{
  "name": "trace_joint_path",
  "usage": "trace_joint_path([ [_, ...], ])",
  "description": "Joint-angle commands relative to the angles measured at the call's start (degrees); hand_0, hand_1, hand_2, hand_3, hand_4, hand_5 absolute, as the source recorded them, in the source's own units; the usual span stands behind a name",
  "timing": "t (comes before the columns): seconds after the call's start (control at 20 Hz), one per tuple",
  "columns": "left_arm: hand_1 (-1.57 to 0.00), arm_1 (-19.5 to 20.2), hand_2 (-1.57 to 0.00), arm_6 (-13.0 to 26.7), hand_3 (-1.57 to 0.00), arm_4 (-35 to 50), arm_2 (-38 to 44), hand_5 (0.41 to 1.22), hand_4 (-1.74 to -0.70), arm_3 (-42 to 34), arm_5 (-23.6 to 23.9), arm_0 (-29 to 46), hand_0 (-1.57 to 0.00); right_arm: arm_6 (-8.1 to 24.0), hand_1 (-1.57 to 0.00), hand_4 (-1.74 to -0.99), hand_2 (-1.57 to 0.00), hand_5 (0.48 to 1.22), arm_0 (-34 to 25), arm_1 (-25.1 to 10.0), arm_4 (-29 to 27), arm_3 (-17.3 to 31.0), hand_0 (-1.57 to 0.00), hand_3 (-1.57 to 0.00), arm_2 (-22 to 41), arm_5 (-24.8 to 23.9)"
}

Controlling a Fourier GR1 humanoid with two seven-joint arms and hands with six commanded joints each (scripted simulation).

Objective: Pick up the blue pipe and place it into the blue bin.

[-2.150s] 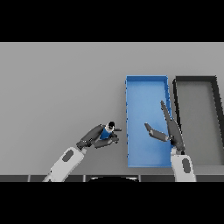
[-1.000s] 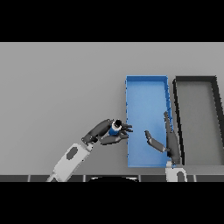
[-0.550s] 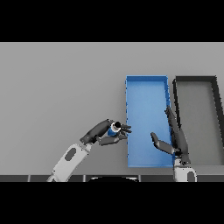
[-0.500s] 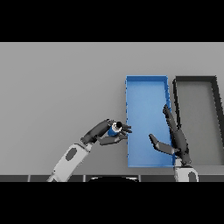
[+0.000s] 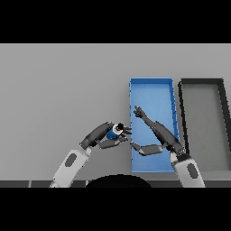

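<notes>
The blue pipe (image 5: pixel 113 132) is a short blue tube with a dark end, and my left hand (image 5: pixel 100 137) is shut on it just left of the middle of the blue bin's left wall. The blue bin (image 5: pixel 152 87) lies lengthwise on the grey table, right of centre. Over the bin's near half my right hand (image 5: pixel 158 134) is open, its straight fingers pointing up-left toward the pipe and its thumb stretched left near the bin's left wall. The two hands are close but apart.
A black bin (image 5: pixel 202 85) stands right beside the blue bin, parallel to it. The grey table (image 5: pixel 58 85) spreads wide to the left and behind.
My left hand has carried the pipe a little right toward the bin. My right hand has swung left from the bin's right wall to over its near half, fingers now reaching toward the pipe.
</notes>
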Motion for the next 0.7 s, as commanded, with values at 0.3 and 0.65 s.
trace_joint_path([
  [0.3, -1.57, -0.80, -1.57, -0.09, -1.57, -0.15, 1.43, 1.221, -1.47, 0.15, -2.03, 0.33, -1.57, 6.41, 0.00, -1.209, 0.00, 0.517, -10.11, 2.36, -4.11, 0.90, 0.00, 0.00, 4.42, 4.07],
  [0.65, -1.57, -2.05, -1.57, -0.79, -1.57, 0.49, 2.52, 1.221, -1.45, 1.15, -5.75, 1.03, -1.57, 10.99, -0.01, -1.214, -0.02, 0.511, -19.06, 6.61, -5.33, 6.53, 0.00, 0.00, 7.51, 5.71],
])
